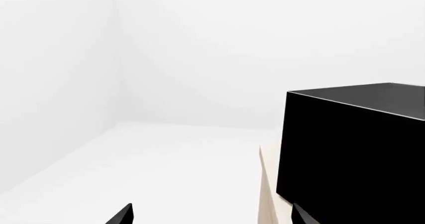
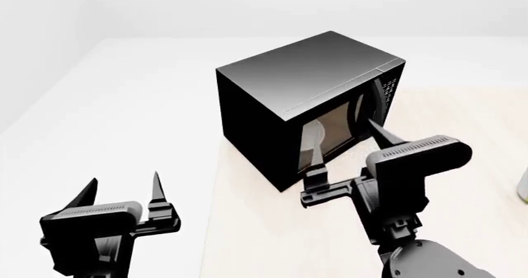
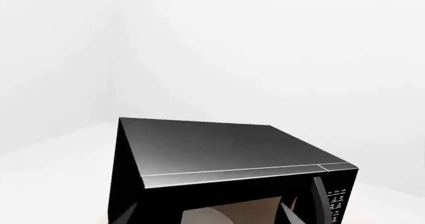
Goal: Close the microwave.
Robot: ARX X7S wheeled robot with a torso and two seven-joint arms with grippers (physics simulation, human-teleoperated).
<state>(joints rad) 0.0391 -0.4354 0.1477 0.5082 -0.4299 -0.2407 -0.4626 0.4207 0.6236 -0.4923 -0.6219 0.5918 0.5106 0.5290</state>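
Both grippers short of microwave (image 2: 305,99).

The big black microwave (image 2: 310,99) sits on the light table, turned at an angle, with its window door shut or nearly shut and white buttons beside the handle.

Standing on the worktop (image 2: 272,241), toward its far left corner: the microwave (image 2: 281,80), turned at an angle, door face toward the near right, keypad panel (image 2: 389,88) at the right end of that face. Just before the door, near right of the microwave: the right claw (image 2: 342,154), fingers spread either side of the window. Well to the near left, off the worktop's left edge: the left claw (image 2: 122,188), fingers apart, nothing between them.
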